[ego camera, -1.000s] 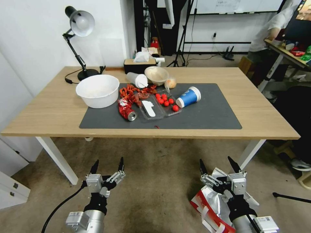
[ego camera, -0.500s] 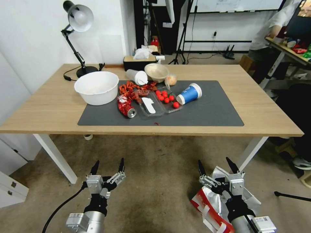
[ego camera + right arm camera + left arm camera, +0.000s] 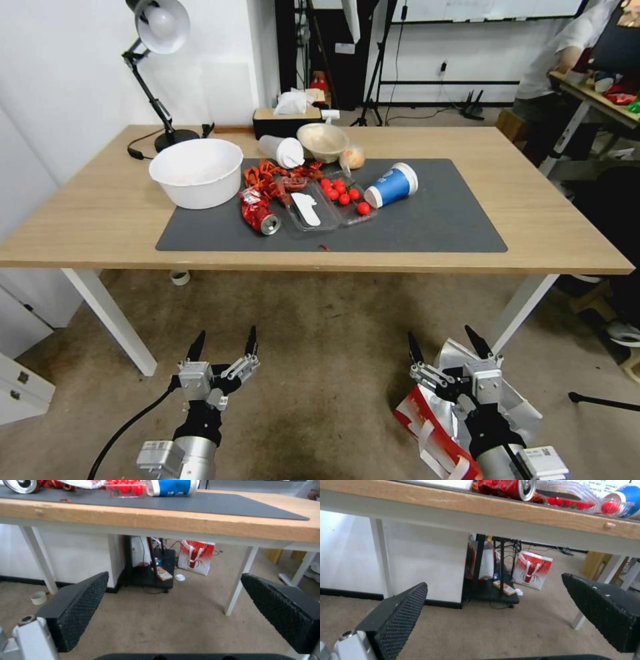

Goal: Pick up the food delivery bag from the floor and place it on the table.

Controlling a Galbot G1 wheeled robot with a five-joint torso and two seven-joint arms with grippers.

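A: What differs from a second ago?

B: The whole head view has slid, so the camera moved; the table (image 3: 100, 220) sits a little higher in the picture. Both grippers hold the same pose.

A: Their state?

B: The left gripper (image 3: 223, 343) and the right gripper (image 3: 443, 343) both have fingers spread wide, holding nothing, hovering over the floor (image 3: 320, 333) short of the table's near edge.

A: And the food delivery bag (image 3: 427, 420)?

B: On the floor directly under the right gripper, well apart from the left one, foil lining showing beside the right wrist.
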